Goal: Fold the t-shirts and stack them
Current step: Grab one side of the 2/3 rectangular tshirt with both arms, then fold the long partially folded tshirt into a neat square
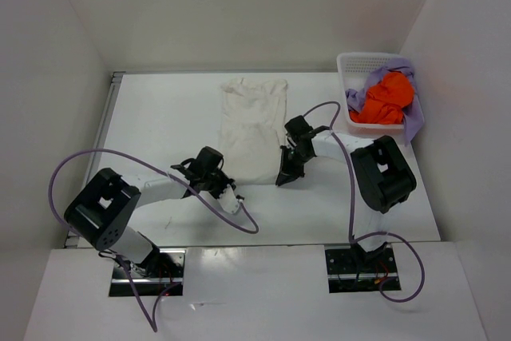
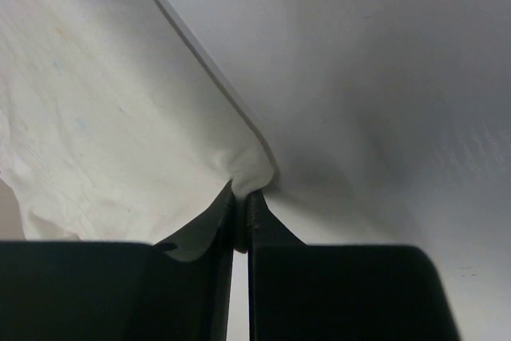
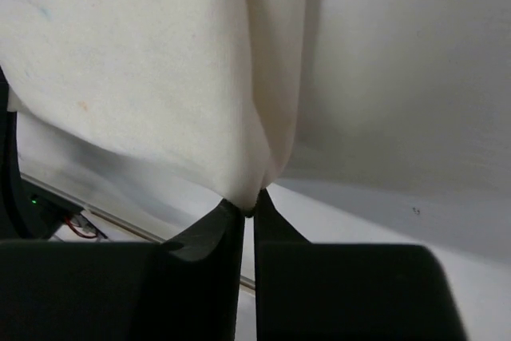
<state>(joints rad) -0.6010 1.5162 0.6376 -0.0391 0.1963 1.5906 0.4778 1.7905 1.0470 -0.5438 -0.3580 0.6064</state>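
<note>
At the lower left of the cloth the left gripper (image 2: 242, 197) has its jaws nipped tight on a small fold of the cream-white t-shirt (image 1: 254, 129), right at that shirt's near-left corner, with the table (image 1: 160, 117) bare beside it. The shirt lies flat in the middle of the top view as a long narrow panel, its long axis running from the upper centre of the frame down toward the arms and leaning a little to the left at the bottom. The upper end is the wider one, and I cannot tell which end is the neck. Just right of it the right gripper (image 3: 249, 207) is pinched the same way on the near-right corner. Over at the upper right the white basket (image 1: 351, 60) holds the orange t-shirt (image 1: 387, 97) bunched on the lavender t-shirt (image 1: 411, 121), neither folded. By my reckoning the work is early: one shirt mid-fold, two untouched, no stack begun.
</note>
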